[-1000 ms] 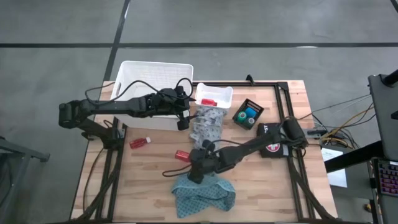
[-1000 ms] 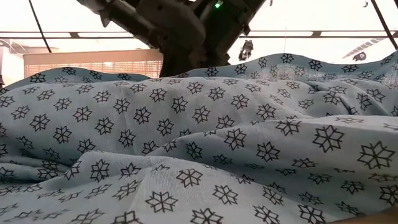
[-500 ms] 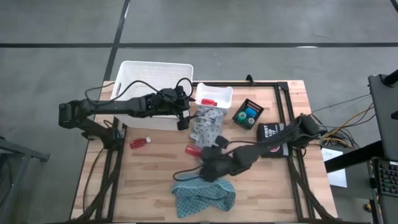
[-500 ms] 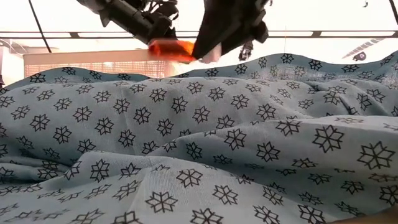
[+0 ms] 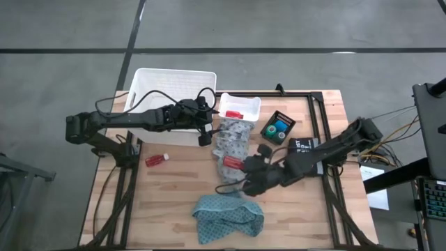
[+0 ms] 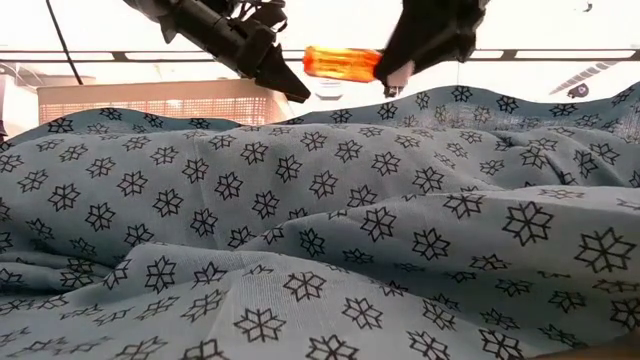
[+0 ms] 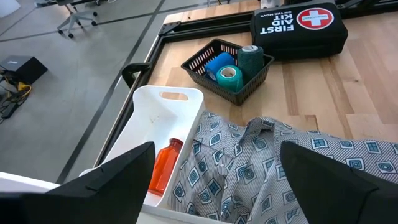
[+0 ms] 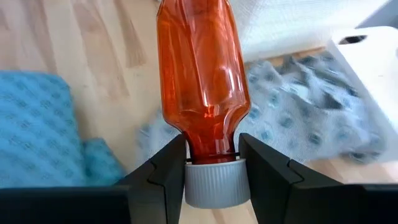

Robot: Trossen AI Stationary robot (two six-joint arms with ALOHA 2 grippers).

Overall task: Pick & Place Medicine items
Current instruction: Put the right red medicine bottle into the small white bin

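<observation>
My right gripper (image 5: 242, 166) hangs over the table's middle, shut on a small red bottle (image 5: 232, 164) with a white cap, above the edge of a grey patterned cloth (image 5: 232, 139). A second red bottle (image 5: 157, 160) lies on its side on the wood at the left. A third one (image 7: 165, 168) lies in the small white tray (image 5: 240, 107). One blue and two green bandage rolls (image 7: 231, 65) stand in a black basket (image 5: 279, 127). My left gripper (image 5: 204, 132) hovers open beside the tray, over the grey cloth. My right gripper pinches the red bottle's neck (image 8: 211, 151), just above the white cap (image 8: 214, 183), between its two fingers (image 8: 165, 171). The bottle's body sticks out ahead of the fingers. It is lifted clear of the table and lies about level (image 6: 340, 62).
A teal patterned cloth (image 5: 228, 216) lies bunched at the near edge and fills the low view. A black first-aid pouch (image 5: 303, 146) sits at the right under my right arm. A large white basket (image 5: 171, 87) stands at the far left.
My right gripper has risen and moved toward the table's right and far side, away from the teal cloth. The red bottle has come up off the wood with it and now hangs level over the grey cloth's edge.
</observation>
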